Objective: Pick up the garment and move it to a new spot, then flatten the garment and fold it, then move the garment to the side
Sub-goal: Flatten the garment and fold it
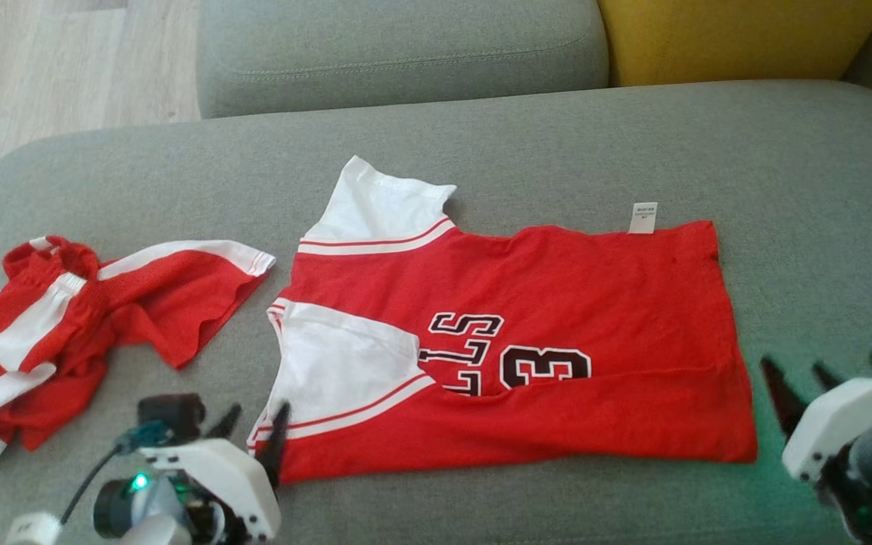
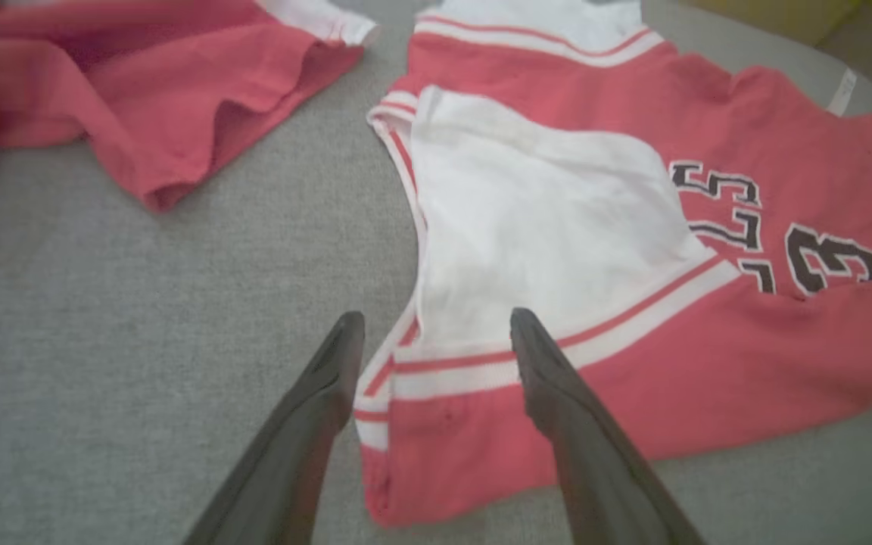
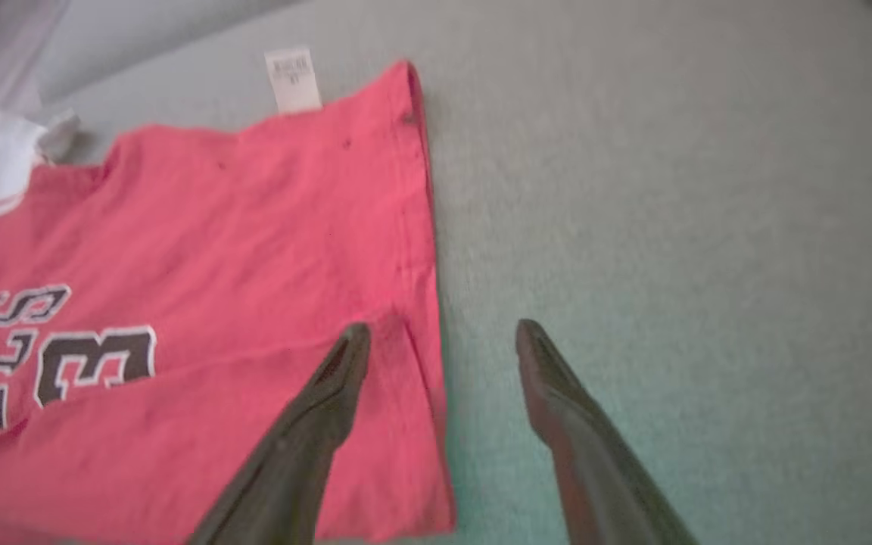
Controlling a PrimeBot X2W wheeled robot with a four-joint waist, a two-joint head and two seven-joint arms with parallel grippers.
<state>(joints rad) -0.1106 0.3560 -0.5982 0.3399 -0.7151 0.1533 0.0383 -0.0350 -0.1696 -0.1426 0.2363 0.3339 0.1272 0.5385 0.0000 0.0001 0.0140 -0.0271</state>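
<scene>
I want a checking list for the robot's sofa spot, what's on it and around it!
Surface: grey sofa seat.
Job's things: red jersey spread flat, near edge folded over part of the lettering.
Clutter: rumpled red-and-white shorts close beside the jersey.
End effectors: left end effector open over the jersey's armhole corner; right end effector open at its hem.
Cables: dark cable at the left wrist.
Surroundings: yellow cushion, wooden floor.

Grey sofa (image 1: 557, 129), yellow cushion (image 1: 739, 38), wood floor (image 1: 65, 68)
</scene>
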